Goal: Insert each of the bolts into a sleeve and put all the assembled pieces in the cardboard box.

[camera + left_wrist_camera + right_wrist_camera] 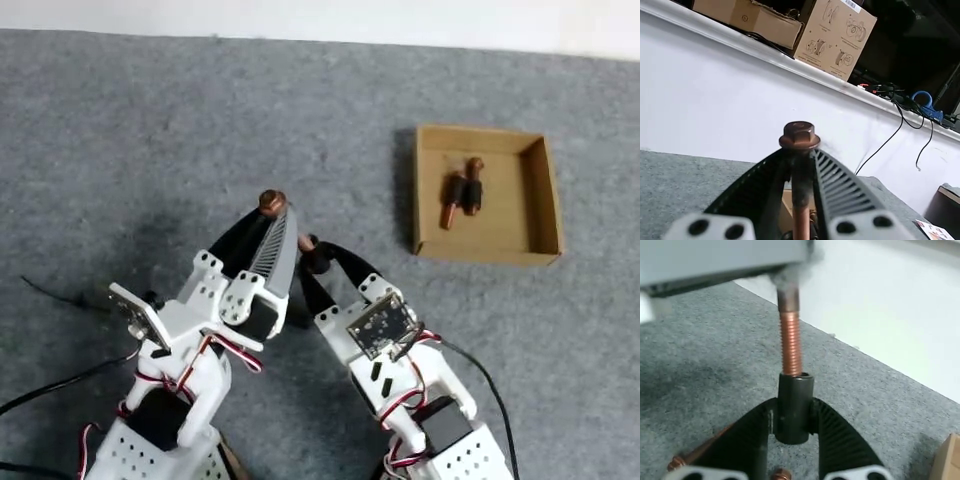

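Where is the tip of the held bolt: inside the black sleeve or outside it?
Just inside. The tip of the bolt vanishes into the open mouth of the sleeve, while most of its thread shows above the rim.
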